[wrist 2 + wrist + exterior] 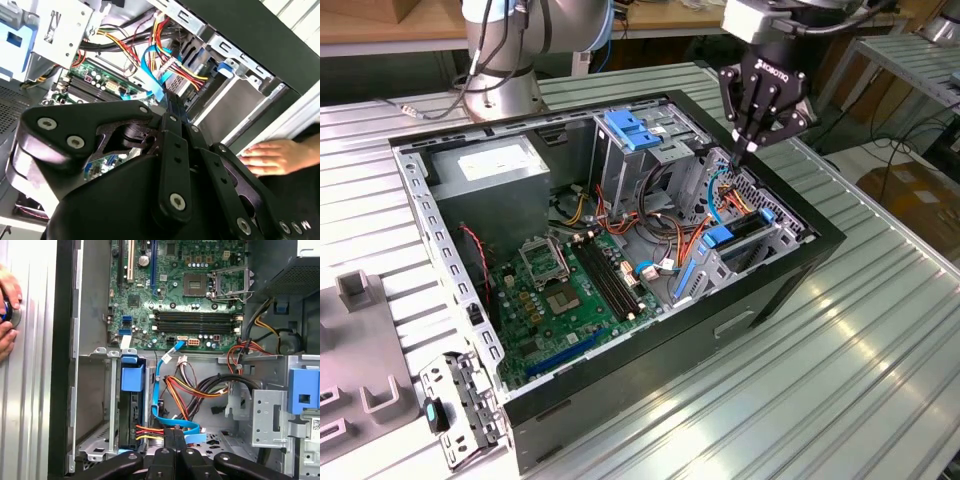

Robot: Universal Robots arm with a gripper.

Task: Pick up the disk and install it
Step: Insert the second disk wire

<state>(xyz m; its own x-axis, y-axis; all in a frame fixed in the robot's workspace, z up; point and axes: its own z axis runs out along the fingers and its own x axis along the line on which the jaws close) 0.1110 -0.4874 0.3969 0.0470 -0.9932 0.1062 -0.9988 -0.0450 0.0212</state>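
Observation:
The disk [748, 230] sits in the drive bay at the case's front corner, on the exterior view's right, its dark body framed by a blue carrier with a blue end tab. In the first wrist view the disk [131, 412] lies in the bay with red and yellow power wires at its end. My gripper [743, 152] hovers just above the bay's far end, fingers pressed together and holding nothing. In the first wrist view the gripper [175, 434] points at the flat blue data cable [172, 421] beside the disk. The second wrist view has the gripper [173, 102] over the same cables.
The open computer case [790, 275] lies on a ribbed metal table. Inside are the motherboard [570, 290], a grey power supply [490, 165] and a light-blue slotted bracket [632, 130]. A person's hand [275, 157] rests on the table beside the case. Grey fixtures [360, 290] stand at the exterior view's left.

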